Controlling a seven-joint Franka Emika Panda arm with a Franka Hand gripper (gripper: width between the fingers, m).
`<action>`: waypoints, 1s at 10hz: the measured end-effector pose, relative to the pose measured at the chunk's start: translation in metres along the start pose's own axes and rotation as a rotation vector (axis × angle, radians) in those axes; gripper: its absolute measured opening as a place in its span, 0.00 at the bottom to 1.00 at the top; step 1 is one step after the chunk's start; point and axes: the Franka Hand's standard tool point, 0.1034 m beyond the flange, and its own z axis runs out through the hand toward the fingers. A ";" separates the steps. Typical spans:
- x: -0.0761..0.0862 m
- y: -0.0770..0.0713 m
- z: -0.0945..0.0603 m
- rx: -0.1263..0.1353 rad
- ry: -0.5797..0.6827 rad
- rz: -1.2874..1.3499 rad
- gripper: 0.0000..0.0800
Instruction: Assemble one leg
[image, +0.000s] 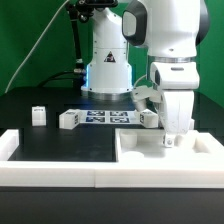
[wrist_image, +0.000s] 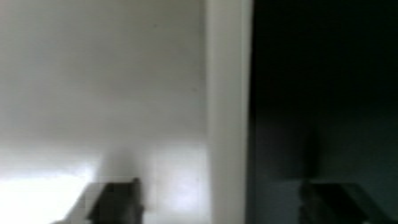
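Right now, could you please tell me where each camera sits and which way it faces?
Exterior view: off the robot, across the black table, facing the arm, which hangs over the white panel.
Wrist view: on the wrist, looking down at the white panel; both jaws show, apart.
Shared: the white panel.

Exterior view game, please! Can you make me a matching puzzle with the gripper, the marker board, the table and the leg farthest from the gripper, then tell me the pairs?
Things:
1. gripper
2. marker board
3. table
4. leg farthest from the gripper

Matches:
A. black
B. lying flat in front of the robot's base
C. open, over the white panel
D. near the exterior view's left edge

Pairs: 1-C, 2-B, 3-A, 4-D.
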 end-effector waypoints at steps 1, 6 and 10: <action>0.000 0.000 0.000 0.000 0.000 0.000 0.71; 0.000 0.000 0.000 0.000 0.000 0.001 0.81; 0.007 -0.009 -0.039 -0.044 -0.011 0.074 0.81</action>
